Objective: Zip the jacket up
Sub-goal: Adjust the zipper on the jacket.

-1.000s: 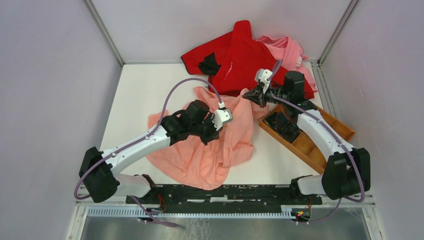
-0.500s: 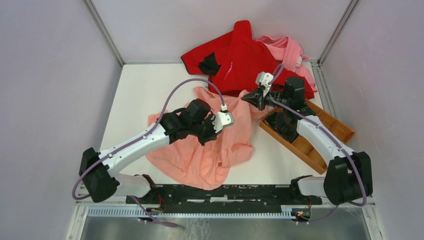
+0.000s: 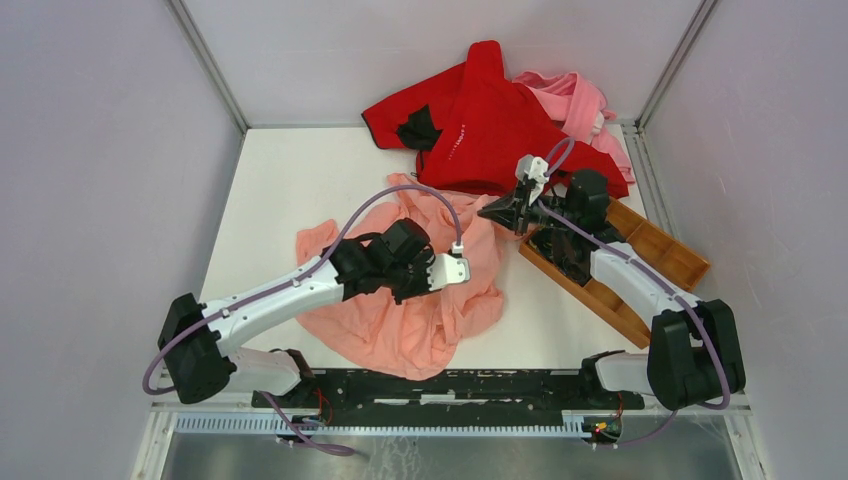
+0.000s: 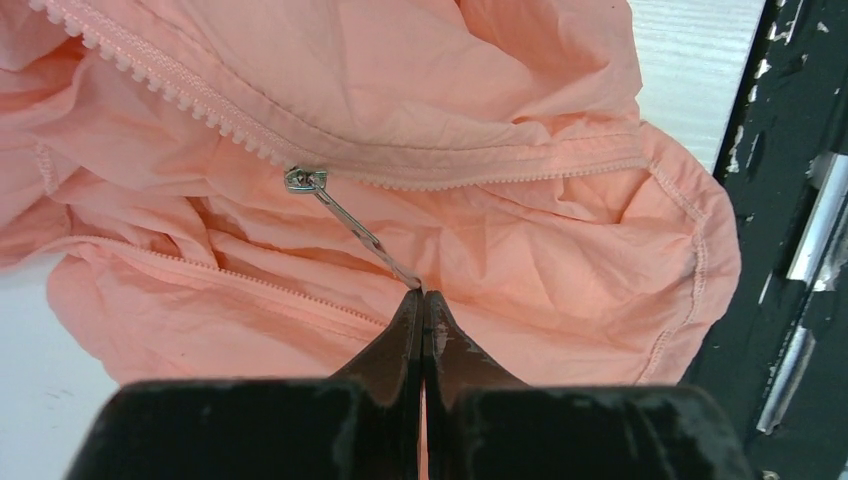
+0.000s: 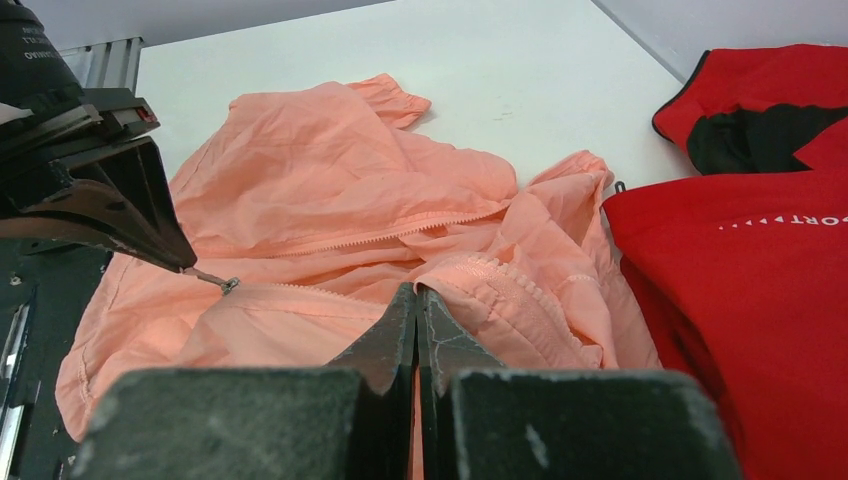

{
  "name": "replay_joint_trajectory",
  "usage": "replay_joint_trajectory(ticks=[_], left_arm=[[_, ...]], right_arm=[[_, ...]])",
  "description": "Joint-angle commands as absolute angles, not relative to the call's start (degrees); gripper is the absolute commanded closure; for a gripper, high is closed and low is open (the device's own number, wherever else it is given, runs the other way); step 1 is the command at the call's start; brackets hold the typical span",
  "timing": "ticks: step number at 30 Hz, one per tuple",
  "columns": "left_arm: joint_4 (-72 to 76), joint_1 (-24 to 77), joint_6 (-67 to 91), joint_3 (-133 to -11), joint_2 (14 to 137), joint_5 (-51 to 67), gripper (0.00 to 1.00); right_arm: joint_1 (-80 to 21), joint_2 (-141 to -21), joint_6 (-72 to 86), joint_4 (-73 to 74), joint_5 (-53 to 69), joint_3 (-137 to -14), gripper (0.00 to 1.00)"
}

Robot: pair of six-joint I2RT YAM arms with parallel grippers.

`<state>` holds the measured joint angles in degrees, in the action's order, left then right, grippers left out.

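Since the left gripper [image 4: 421, 295] has its jaws clamped together on the tip of the zipper pull [image 4: 355, 228], drag the slider [image 4: 304, 180] straight along the teeth, with no sideways yank. Right gripper [image 5: 417, 292] is pinched shut on the jacket [image 3: 400, 330] edge nearest the red garment [image 3: 480, 120] — keep that taut as the anchor. Jacket lies crumpled just in front of the red garment — slack folds could jam the slider.

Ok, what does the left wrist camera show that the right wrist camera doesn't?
Only left wrist: the slider in close detail, on a single row of teeth. Only right wrist: the red garment, and the right gripper shut on a jacket fold. Both: the left gripper pinching the zipper pull.
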<state>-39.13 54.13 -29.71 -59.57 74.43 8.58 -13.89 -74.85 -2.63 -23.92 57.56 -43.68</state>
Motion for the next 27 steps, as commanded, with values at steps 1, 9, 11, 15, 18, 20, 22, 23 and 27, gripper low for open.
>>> replay_joint_trajectory(ticks=[1,9,11,15,18,20,22,23,27], left_arm=[[-41.0,55.1,-34.3,-58.9,73.0,5.7,0.98],[-36.1,55.5,-33.8,-58.7,72.5,12.3,0.98],[-33.6,55.5,-33.5,-57.5,71.8,15.3,0.98],[-30.9,55.4,-33.2,-55.3,73.3,17.4,0.98],[-31.0,55.5,-32.7,-56.1,75.5,16.3,0.98],[-32.2,55.5,-34.4,-56.8,76.0,13.7,0.98],[-34.4,55.6,-36.7,-57.1,75.7,8.8,0.98],[-35.2,55.5,-37.7,-57.0,75.3,6.1,0.98],[-35.7,55.5,-40.0,-55.3,71.7,1.0,0.98]], right_arm=[[-13.7,-73.3,-2.4,-27.2,57.1,-43.8,1.0],[-14.3,-72.7,4.9,-38.2,63.0,-38.8,1.0],[-14.7,-72.4,4.3,-38.2,63.9,-37.6,1.0],[-14.7,-71.7,0.9,-35.7,66.1,-37.0,1.0],[-14.9,-70.7,-5.4,-29.3,67.7,-38.4,1.0],[-14.9,-70.3,-10.2,-23.9,67.6,-39.9,1.0],[-14.8,-69.6,-14.5,-18.8,66.1,-41.3,1.0],[-14.6,-69.3,-15.6,-17.7,65.1,-41.8,1.0],[-12.9,-69.0,-14.5,-17.5,60.9,-42.1,1.0]])
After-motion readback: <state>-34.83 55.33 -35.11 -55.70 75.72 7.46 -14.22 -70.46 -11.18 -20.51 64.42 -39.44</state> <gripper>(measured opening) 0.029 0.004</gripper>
